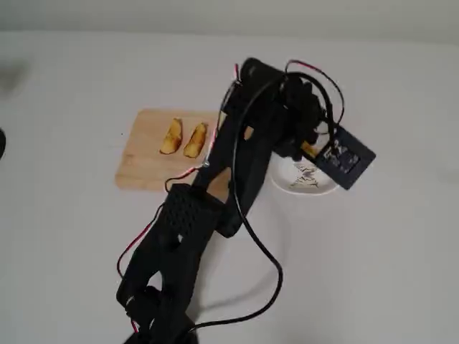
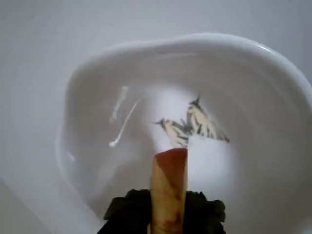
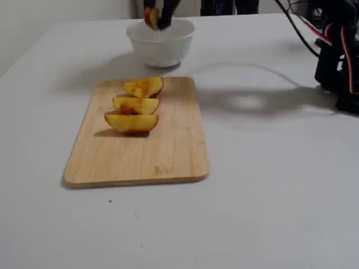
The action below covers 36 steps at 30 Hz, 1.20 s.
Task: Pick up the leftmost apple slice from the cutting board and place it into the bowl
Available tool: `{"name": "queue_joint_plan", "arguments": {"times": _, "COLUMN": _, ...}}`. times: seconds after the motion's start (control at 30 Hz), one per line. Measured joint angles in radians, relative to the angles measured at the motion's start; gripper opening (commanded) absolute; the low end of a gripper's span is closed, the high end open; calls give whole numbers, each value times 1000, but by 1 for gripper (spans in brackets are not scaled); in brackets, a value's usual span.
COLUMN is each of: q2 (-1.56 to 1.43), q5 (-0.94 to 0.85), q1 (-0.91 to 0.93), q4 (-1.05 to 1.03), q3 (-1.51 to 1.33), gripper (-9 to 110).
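My gripper (image 2: 168, 217) is shut on the apple slice (image 2: 168, 187), which I see edge-on, tan with a reddish tip. It hangs over the inside of the white bowl (image 2: 195, 41), above the cream-and-black butterfly print at its bottom. In the fixed view the gripper (image 3: 158, 15) holds the slice (image 3: 151, 18) just above the bowl's (image 3: 162, 47) rim, at the far end of the wooden cutting board (image 3: 140, 162). In the overhead view the arm covers the right part of the board (image 1: 143, 165), and the gripper (image 1: 307, 149) is over the bowl (image 1: 315, 188).
Three narrower apple slices (image 3: 145, 87) (image 3: 136, 105) (image 3: 132, 122) lie in a row on the far half of the board. The arm's base with red and black cables (image 3: 336, 56) stands at the right in the fixed view. A black cable (image 1: 269, 258) trails over the table.
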<state>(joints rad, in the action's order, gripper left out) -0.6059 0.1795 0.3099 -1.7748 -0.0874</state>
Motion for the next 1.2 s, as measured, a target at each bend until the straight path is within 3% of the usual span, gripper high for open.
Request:
{"name": "queue_joint_plan", "arguments": {"times": 0.23, "q2": 15, "q5": -20, "q1": 2, "q4": -2, "q3": 0, "gripper": 32}}
{"name": "queue_joint_plan", "arguments": {"times": 0.4, "q2": 15, "q5": -49, "q1": 2, "q4": -2, "q3": 0, "gripper": 34}}
{"name": "queue_joint_plan", "arguments": {"times": 0.47, "q2": 25, "q5": -55, "q1": 2, "q4": -2, "q3": 0, "gripper": 31}}
{"name": "queue_joint_plan", "arguments": {"times": 0.6, "q2": 37, "q5": -64, "q1": 0, "q4": -2, "q3": 0, "gripper": 1}}
{"name": "queue_joint_plan", "arguments": {"times": 0.87, "q2": -28, "q5": -104, "q1": -55, "q4": -2, "q3": -98, "gripper": 0}}
{"name": "queue_joint_plan", "arguments": {"times": 1.2, "q2": -710, "q5": -110, "q1": -207, "q4": 5, "q3": -566, "gripper": 0}}
